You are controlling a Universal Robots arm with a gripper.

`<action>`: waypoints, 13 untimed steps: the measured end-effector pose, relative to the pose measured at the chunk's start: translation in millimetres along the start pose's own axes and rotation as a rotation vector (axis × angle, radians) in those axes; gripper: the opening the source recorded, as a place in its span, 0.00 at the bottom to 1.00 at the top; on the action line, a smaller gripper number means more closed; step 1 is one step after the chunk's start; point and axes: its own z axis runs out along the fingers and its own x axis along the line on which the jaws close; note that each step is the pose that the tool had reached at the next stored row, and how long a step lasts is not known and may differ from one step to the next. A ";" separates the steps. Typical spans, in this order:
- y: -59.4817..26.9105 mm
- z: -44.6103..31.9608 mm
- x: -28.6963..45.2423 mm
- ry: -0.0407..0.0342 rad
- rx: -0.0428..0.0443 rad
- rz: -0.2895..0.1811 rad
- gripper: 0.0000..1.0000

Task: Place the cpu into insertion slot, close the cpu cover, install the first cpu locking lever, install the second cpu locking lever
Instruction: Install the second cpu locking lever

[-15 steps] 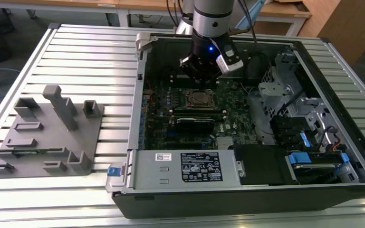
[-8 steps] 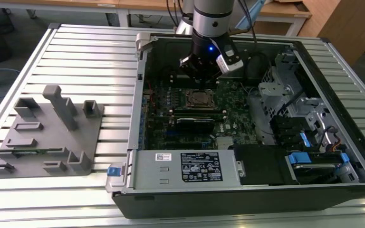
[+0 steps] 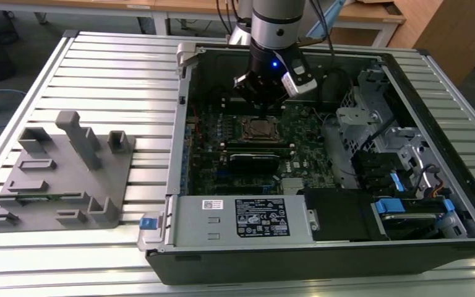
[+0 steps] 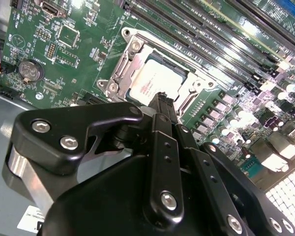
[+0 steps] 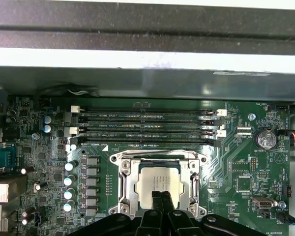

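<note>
directly beneath the tool [image 5: 162, 197], the cpu [image 5: 160, 184] lies flat in the slot [image 5: 127, 189], framed by the cover [image 5: 192, 183]. tool fingers are pressed together, holding nothing, tips just over the chip's edge. memory slots [image 5: 147, 125] run alongside; nothing stands between.

A pale slatted metal table [image 3: 97, 68] carried everything. At the left of the exterior view a grey fixture block [image 3: 60, 176] with upright posts lay flat on the slats, while the open black computer case [image 3: 320, 167] lay on them across centre and right.
</note>
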 end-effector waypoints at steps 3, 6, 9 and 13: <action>-0.6 0.0 0.0 0.0000 0.0000 0.000 0.11; -1.4 -0.1 0.0 0.0001 0.0000 0.000 0.11; -1.9 0.0 0.0 0.0000 0.0000 0.000 0.11; -2.1 -0.2 0.0 0.0000 -0.0001 0.000 0.11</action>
